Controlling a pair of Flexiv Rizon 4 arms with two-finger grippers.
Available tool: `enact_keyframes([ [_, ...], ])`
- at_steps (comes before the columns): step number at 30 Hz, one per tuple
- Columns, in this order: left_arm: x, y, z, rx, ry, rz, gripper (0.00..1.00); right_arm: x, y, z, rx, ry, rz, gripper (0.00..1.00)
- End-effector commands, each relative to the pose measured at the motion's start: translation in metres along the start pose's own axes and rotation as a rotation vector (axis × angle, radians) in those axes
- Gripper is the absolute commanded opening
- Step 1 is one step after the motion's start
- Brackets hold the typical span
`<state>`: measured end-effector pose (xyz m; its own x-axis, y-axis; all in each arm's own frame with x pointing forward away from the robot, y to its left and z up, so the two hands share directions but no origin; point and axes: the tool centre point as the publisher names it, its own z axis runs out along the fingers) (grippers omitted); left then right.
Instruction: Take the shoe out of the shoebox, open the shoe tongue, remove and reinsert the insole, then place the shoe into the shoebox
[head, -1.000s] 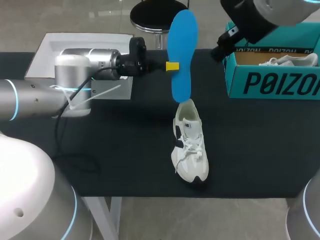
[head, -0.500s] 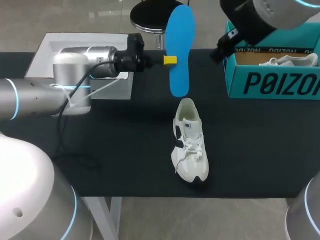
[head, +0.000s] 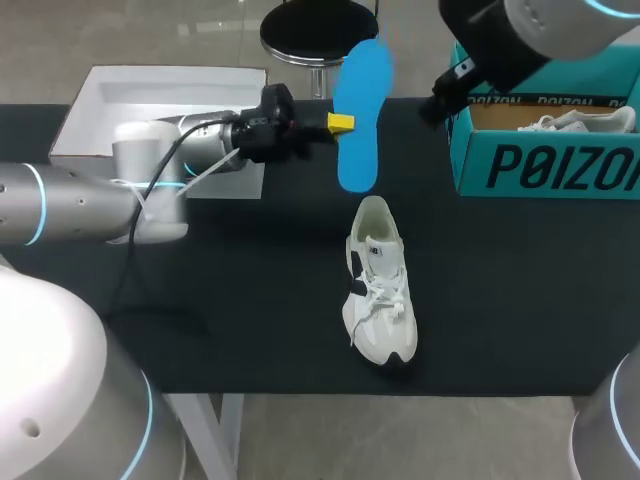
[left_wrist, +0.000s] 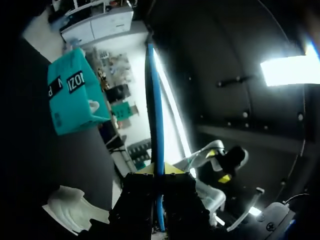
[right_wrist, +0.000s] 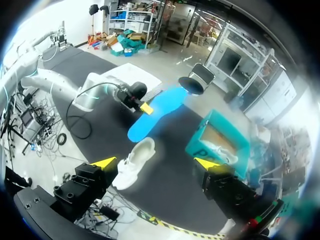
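Note:
A white shoe (head: 378, 295) lies on the black table (head: 250, 300), toe toward the front edge. Over its heel hangs the blue insole (head: 360, 110), held upright and slightly tilted, with my left gripper (head: 341, 123) shut on its edge. In the left wrist view the insole (left_wrist: 156, 110) runs edge-on out from between the fingers of that gripper (left_wrist: 159, 170), with the shoe (left_wrist: 75, 212) below. My right gripper (right_wrist: 155, 162) stands wide open, high above the table, looking down on the shoe (right_wrist: 134, 162), the insole (right_wrist: 155, 112) and the teal shoebox (right_wrist: 217, 142).
The teal shoebox (head: 545, 160) stands at the back right with a second white shoe (head: 580, 122) inside. A white tray (head: 120, 85) sits at the back left, behind my left arm. A cable loops on the table at the left.
My left arm has tilted the insole over the shoe's heel, its wrist turning. The right arm and the shoe have stayed put.

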<state>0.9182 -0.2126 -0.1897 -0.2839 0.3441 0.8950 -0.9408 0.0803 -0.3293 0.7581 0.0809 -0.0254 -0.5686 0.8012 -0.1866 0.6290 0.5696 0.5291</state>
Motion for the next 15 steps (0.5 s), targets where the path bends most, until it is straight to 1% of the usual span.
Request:
enact_keyframes([
  [1,0.007,0.005,0.005,-0.006,-0.03,-0.02,0.0,-0.001,-0.002,0.005,-0.01,0.005,0.002,1.0],
  [8,0.014,0.016,0.005,-0.012,-0.112,0.039,0.0,-0.002,-0.001,0.01,-0.019,0.013,0.001,1.0],
  [15,0.022,0.025,0.002,-0.01,-0.119,0.036,0.0,-0.007,-0.004,0.004,-0.024,0.01,0.001,1.0],
])
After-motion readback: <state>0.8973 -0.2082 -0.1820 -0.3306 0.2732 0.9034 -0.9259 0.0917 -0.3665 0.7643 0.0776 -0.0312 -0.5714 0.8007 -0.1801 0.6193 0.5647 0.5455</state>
